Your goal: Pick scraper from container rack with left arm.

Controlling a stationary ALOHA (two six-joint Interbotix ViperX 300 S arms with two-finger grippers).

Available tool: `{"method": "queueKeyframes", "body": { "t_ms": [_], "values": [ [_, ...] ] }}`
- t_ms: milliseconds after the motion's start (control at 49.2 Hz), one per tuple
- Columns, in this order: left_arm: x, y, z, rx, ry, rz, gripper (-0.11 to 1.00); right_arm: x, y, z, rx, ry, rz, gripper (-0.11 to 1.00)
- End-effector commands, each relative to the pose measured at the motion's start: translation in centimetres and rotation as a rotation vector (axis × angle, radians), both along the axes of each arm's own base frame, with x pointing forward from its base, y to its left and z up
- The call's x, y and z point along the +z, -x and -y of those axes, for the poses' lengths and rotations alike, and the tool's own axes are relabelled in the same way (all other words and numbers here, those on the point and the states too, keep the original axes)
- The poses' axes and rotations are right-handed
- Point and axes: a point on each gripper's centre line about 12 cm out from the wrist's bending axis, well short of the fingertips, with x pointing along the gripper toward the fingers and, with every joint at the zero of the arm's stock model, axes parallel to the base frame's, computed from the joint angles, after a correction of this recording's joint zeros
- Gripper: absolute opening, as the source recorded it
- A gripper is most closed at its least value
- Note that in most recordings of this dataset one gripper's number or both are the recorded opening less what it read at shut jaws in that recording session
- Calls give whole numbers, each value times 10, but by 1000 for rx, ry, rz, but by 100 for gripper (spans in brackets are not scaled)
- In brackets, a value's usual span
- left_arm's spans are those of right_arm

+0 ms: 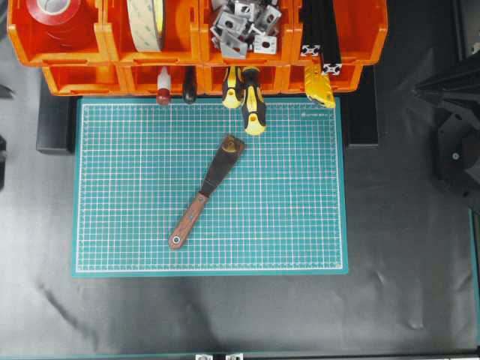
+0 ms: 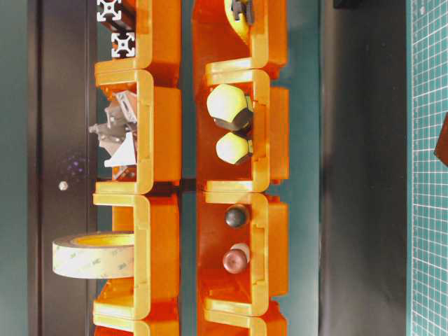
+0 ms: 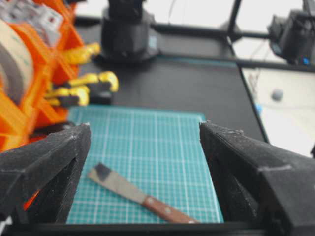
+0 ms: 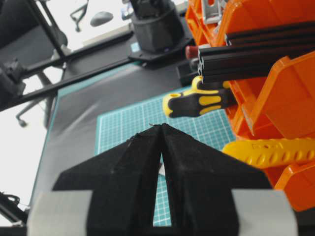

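The scraper [image 1: 206, 191] lies flat and diagonal on the green cutting mat [image 1: 300, 225], wooden handle toward the front left, dark blade pointing at the container rack [image 1: 105, 46]. It is apart from the rack's orange bins. In the left wrist view the scraper [image 3: 133, 191] sits low between the two wide-apart fingers of my left gripper [image 3: 145, 127], which is open and holds nothing, held up to the left of the mat. My right gripper [image 4: 161, 126] is shut with its tips together and nothing in them, beside the rack [image 4: 275, 98]. Only my right gripper shows in the overhead view.
Two yellow-and-black screwdrivers [image 1: 251, 101], a red-knobbed tool [image 1: 163, 96] and a yellow utility knife [image 1: 320, 86] stick out of the lower bins over the mat's far edge. Upper bins hold tape rolls [image 1: 147, 21], metal brackets [image 1: 244, 26] and black profiles [image 1: 321, 30].
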Motion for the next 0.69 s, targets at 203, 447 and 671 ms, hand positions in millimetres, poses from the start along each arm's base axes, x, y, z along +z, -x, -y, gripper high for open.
{"method": "queueKeyframes", "body": {
  "t_ms": [203, 447, 671],
  "values": [
    [-5, 10, -17, 75, 8, 27, 86, 21, 2, 0, -2, 8, 55, 1],
    [-5, 14, -20, 85, 19, 44, 86, 25, 5, 1, -11, 9, 69, 1],
    [-7, 16, -22, 96, 17, 37, 86, 24, 4, 1, -11, 8, 64, 1]
  ]
}}
